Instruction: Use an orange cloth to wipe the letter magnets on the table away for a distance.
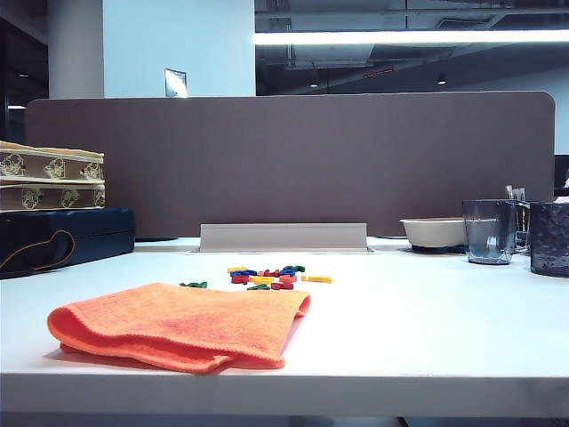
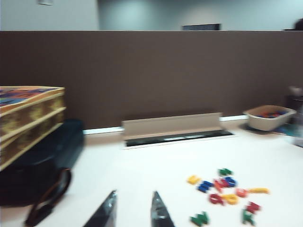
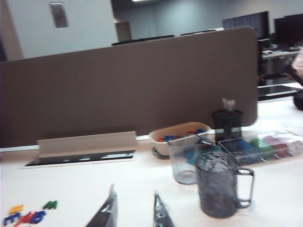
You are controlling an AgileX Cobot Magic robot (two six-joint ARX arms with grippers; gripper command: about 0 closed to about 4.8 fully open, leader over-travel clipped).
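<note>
The task stood at its opening: the orange cloth (image 1: 182, 325) lay folded at lower left of the bench (image 1: 427, 329), untouched, the letter magnets (image 1: 271, 277) clustered just behind it. Next, one arm needed to reach and grasp the cloth. The left gripper (image 2: 134, 208) and right gripper (image 3: 135, 208) hovered with jaws narrowly parted, holding nothing.

No word, label, brand or number can be read anywhere. The letter magnets (image 1: 271, 277) lie jumbled mid-worktop, small and blurred, though some single letters can be told. The stacked boxes (image 1: 49, 178) at far left carry a printed pattern, but no legible words.
</note>
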